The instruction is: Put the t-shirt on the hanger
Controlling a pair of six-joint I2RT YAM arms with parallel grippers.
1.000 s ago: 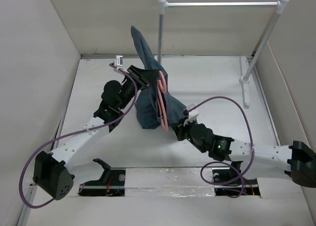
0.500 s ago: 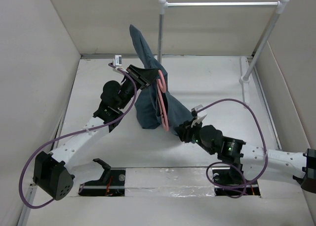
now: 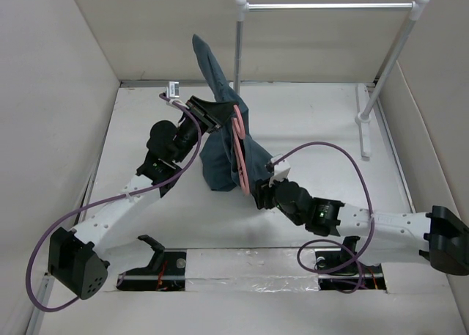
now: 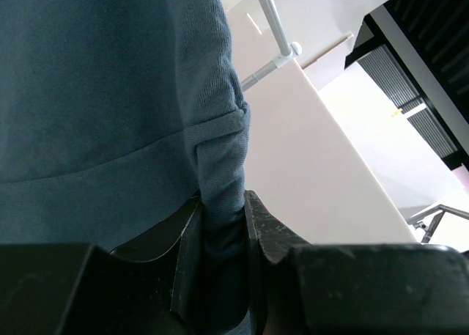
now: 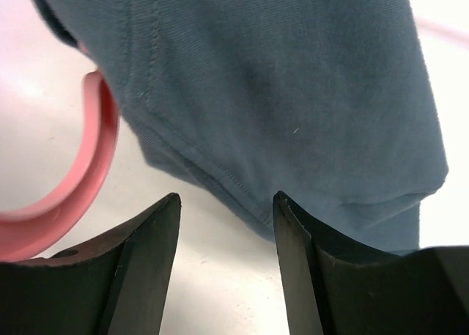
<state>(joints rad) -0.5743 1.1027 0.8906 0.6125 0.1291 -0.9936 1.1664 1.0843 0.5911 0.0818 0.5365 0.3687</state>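
Note:
The dark teal t-shirt (image 3: 220, 141) hangs bunched above the table centre, one end sticking up toward the back wall. My left gripper (image 3: 212, 119) is shut on a fold of the t-shirt (image 4: 220, 196), holding it up. The pink hanger (image 3: 240, 155) lies against the cloth's right side, its frame running down the shirt. My right gripper (image 3: 262, 194) sits just below the shirt's lower right hem, open with nothing between its fingers. In the right wrist view the t-shirt hem (image 5: 293, 115) hangs just ahead of the gripper (image 5: 227, 203), with the hanger (image 5: 80, 181) curving at left.
A white-and-silver rail (image 3: 330, 6) on white posts stands at the back right, one post (image 3: 238, 49) right behind the shirt. White walls (image 3: 44, 93) enclose the table (image 3: 308, 122). Purple cables (image 3: 337, 155) loop from both arms.
My right gripper has opened, letting go of the shirt's lower edge; it backed off to the right, then came back toward the hem. The left arm and the shirt have held still.

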